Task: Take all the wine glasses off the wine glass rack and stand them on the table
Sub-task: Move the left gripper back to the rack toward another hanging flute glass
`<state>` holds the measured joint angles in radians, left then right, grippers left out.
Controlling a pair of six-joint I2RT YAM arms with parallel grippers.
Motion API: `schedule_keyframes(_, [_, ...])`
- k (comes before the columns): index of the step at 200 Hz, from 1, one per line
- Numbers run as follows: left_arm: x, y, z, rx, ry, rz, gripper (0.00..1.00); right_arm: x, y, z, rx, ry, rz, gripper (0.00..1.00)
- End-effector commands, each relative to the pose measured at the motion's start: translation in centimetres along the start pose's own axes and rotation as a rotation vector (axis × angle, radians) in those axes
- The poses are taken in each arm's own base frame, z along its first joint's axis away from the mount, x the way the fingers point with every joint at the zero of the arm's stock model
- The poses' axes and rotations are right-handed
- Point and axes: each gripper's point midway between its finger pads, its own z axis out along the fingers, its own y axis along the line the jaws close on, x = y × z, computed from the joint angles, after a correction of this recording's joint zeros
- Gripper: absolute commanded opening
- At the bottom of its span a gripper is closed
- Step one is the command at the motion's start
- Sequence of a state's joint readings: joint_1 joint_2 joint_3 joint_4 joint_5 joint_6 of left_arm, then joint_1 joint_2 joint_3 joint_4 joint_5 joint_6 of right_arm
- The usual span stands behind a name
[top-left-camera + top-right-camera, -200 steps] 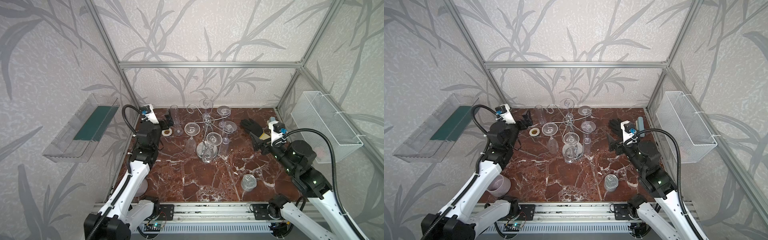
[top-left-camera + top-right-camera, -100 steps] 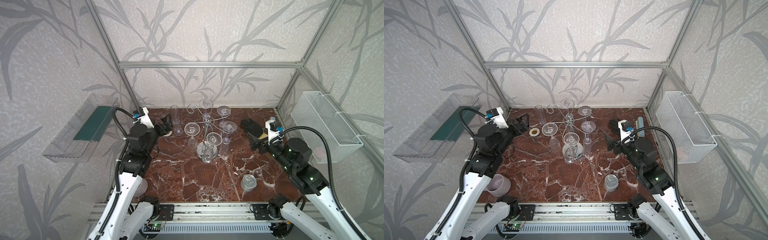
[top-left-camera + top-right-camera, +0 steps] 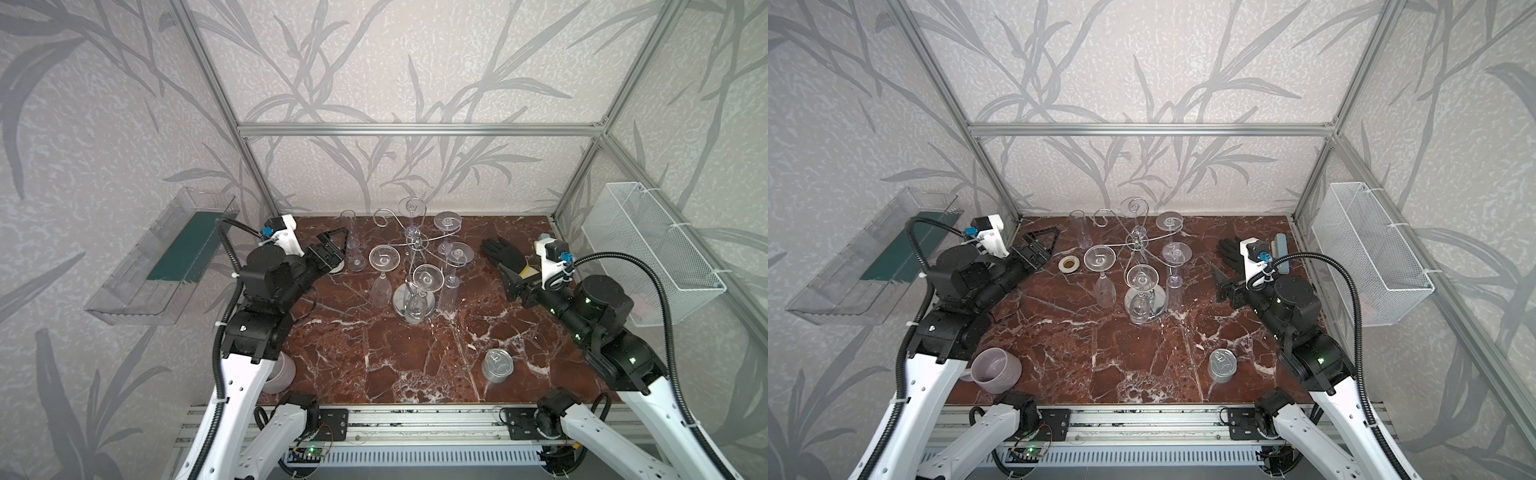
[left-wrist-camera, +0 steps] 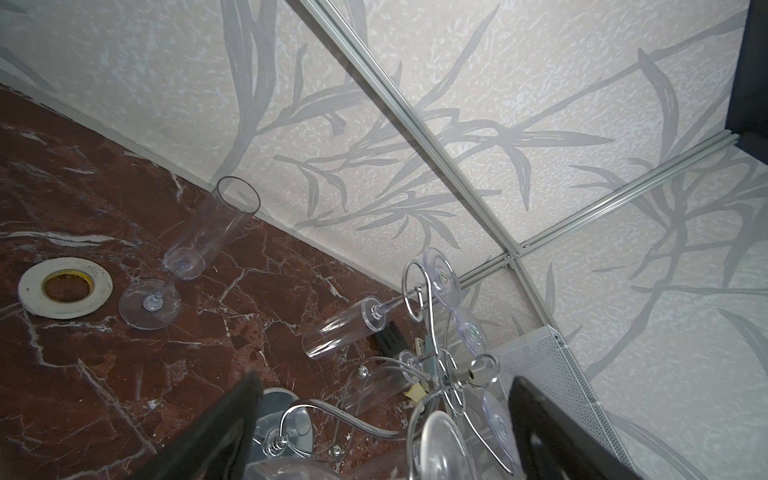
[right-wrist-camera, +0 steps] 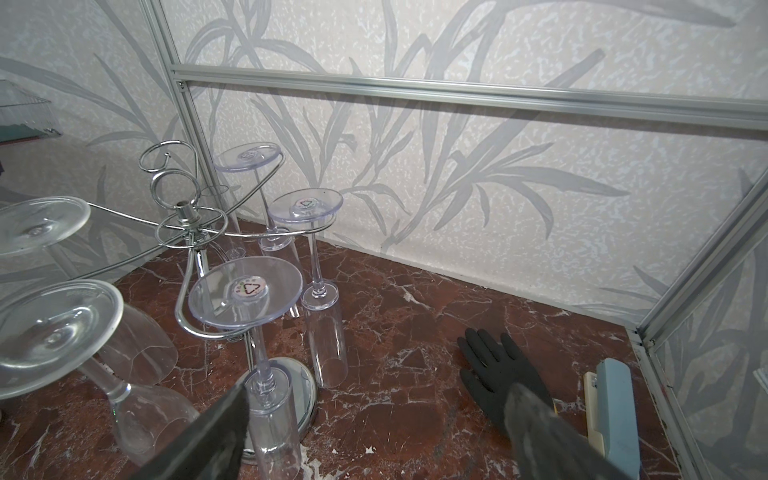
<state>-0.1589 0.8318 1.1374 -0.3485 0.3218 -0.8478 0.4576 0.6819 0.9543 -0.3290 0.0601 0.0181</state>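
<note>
wine glass point(image 3: 384, 258) hangs bowl-down by its foot in a curl of the wine glass rack point(image 3: 399, 300), on the side facing the left arm. Not off yet. A second wine glass point(image 3: 427, 277) hangs on the near side over the base. Three champagne flutes point(image 3: 458, 254) hang on the far and right-hand curls, and one curl is bare.

left gripper point(image 3: 336, 242): jaws wide, empty, near the wine glass but not touching. right gripper point(image 3: 510, 283): also wide and empty, apart from the rack on its other side.

Risks as I read it:
- The rack is thin wire on a small base and looks unfixed. A sideways pull before the foot clears the curl would drag or tip it, and all five glasses go.
- The feet are crowded, so wide jaws could clip a neighbour's foot or a wire arm on the way in.
- The glass is clear and smooth. A light grip slips; a hard one may crack it.
- upright flute point(image 3: 351, 241) stands beyond and well below the left gripper, with a tape roll point(image 3: 1069, 264) next to it. A low wrist swing would knock the flute over.
- black glove point(image 3: 500, 254) lies by the right gripper. Snag risk is low.
</note>
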Motion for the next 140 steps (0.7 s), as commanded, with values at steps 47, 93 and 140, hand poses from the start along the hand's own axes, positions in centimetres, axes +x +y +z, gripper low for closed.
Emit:
schedule_keyframes(47, [4.8, -3.2, -2.3, 0.168, 0.263, -0.225, 0.89, -0.9, 1.3, 0.8, -0.071, -0.011, 0.035, 0.95])
schedule_keyframes(93, [6.4, -3.0, -3.3, 0.202, 0.296, -0.319, 0.85, -1.0, 1.8, 1.3, -0.103, -0.023, 0.056, 0.94])
schedule_keyframes(140, [8.4, -3.2, -1.8, 0.243, 0.365, -0.371, 0.83, -1.6, 1.7, 0.9, -0.094, -0.03, 0.044, 0.94])
